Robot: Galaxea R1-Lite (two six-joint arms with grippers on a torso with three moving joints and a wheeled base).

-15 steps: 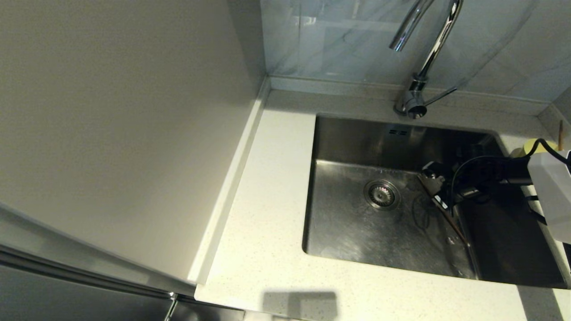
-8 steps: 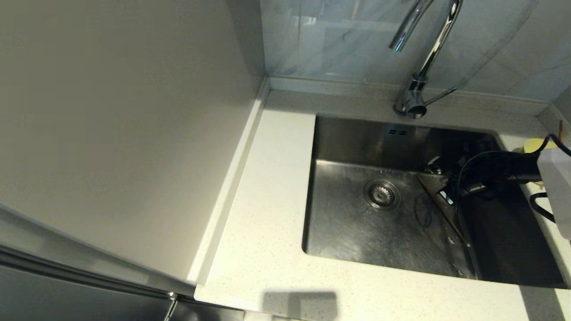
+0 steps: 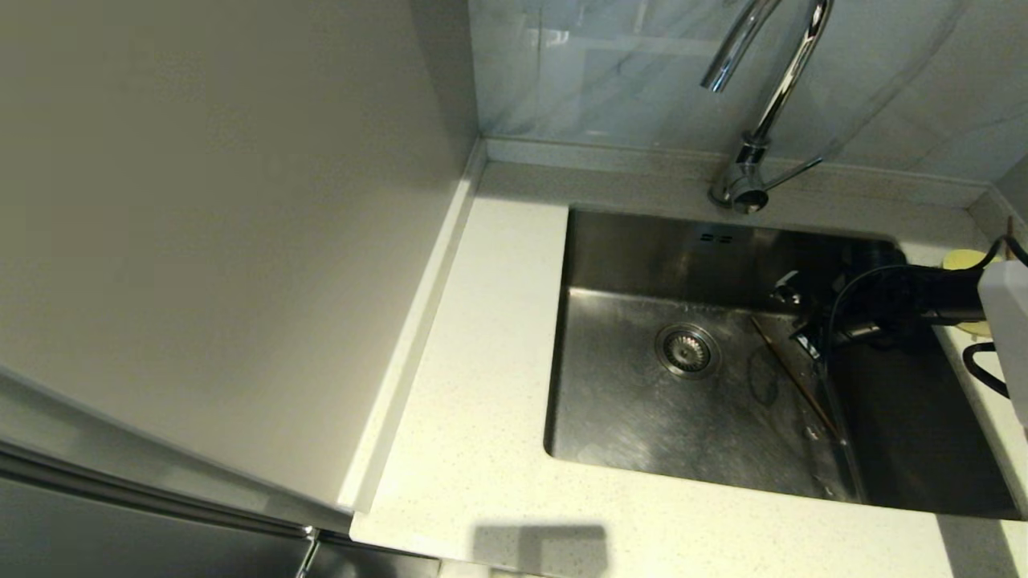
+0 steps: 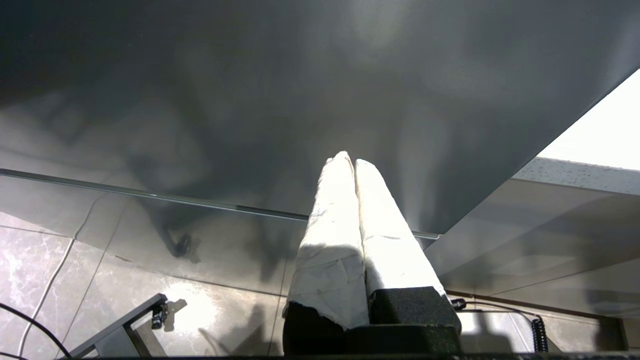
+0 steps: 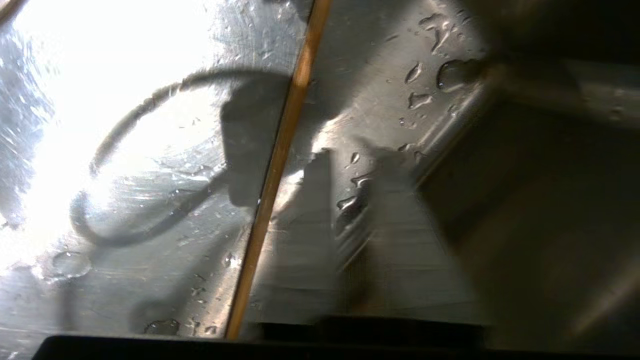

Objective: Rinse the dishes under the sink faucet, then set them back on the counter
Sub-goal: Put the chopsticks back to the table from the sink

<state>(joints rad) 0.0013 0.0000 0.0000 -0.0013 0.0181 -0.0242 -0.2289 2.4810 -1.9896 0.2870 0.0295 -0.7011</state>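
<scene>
Speckled counter (image 3: pixel 482 385) on the left, steel sink (image 3: pixel 634 417) sunk into it. Left gripper (image 4: pixel 350 162) parked low, pads pressed together, empty. On the sink floor, 1 chopstick (image 3: pixel 795 377), flat, long axis diagonal, far end left of the right gripper (image 3: pixel 795 321); opening and hold there impossible to tell. Best pinched mid-length, across the axis.

You're looking down at the wet steel floor of the sink (image 5: pixel 390 90), beaded with water drops. One brown chopstick (image 5: pixel 280 165) lies across it, crossing a curved cable shadow. The blurred grey shape beside it may be a pincer finger (image 5: pixel 310 240).
</scene>
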